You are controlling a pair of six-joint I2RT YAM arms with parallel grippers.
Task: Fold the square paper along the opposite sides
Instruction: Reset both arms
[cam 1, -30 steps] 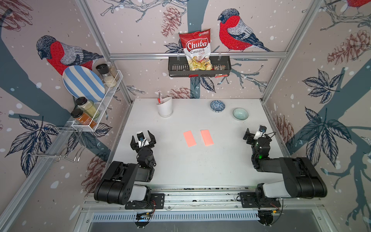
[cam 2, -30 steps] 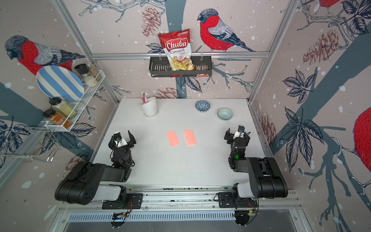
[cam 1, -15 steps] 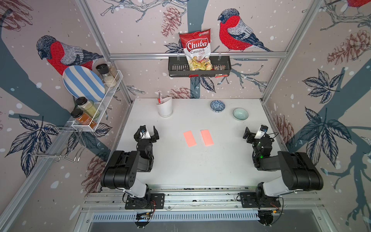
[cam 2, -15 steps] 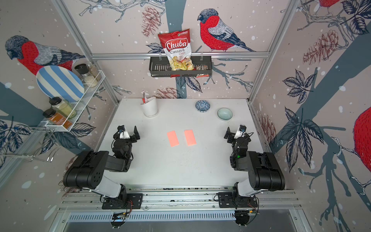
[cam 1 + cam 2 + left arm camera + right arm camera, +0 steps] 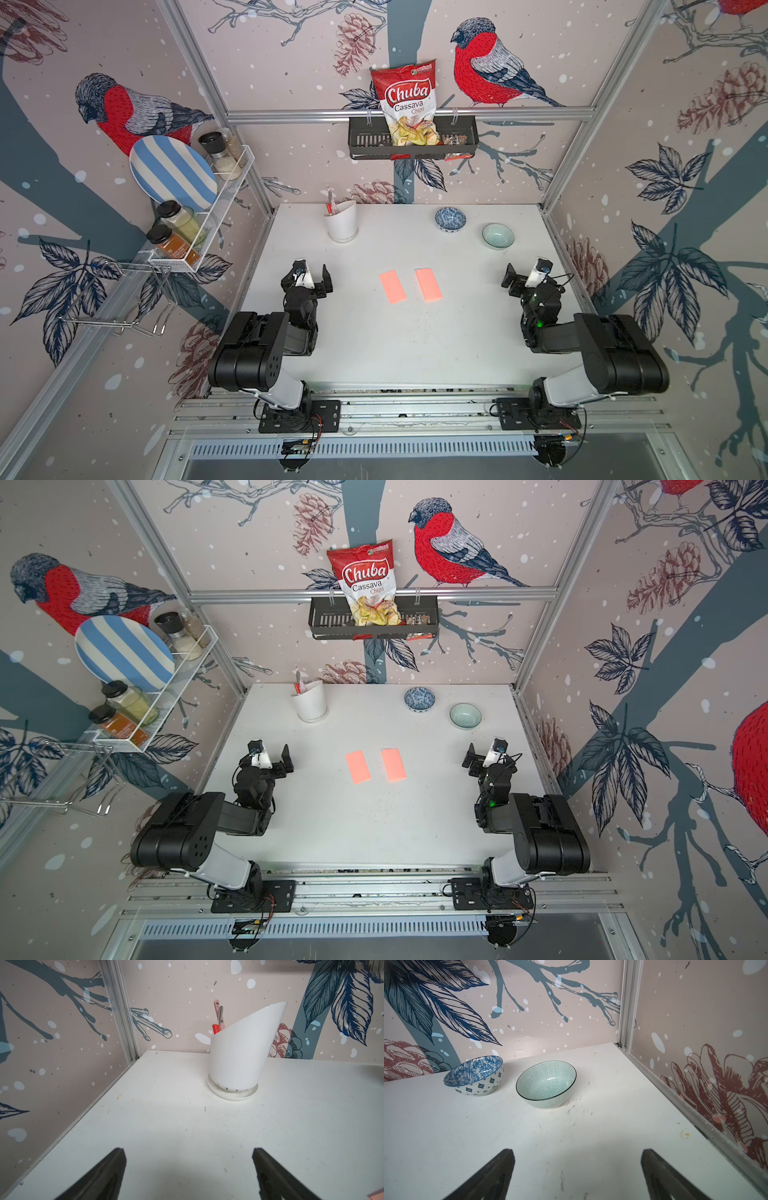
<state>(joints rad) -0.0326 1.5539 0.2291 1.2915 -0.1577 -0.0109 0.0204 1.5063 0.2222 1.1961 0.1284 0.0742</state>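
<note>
Paper, orange-pink, lies flat at the middle of the white counter in both top views. A second piece lies just beside it, and the two narrow rectangles do not touch. We read "Chuba Cassava Chips" on the red and white bag standing in a black basket on the back wall. The side shelf carries a striped plate and jars whose labels are too small to read. At the back of the counter stand a white holder, a blue bowl and a green bowl. The left claw and right claw sit at opposite sides. Bare counter lies between each and the paper.

From the left wrist we see the left claw spread wide and empty, with the holder ahead and a red handle poking out of it.

From the right wrist, the right claw is likewise spread and empty. It faces the blue bowl and green bowl, which stand near each other without touching.
</note>
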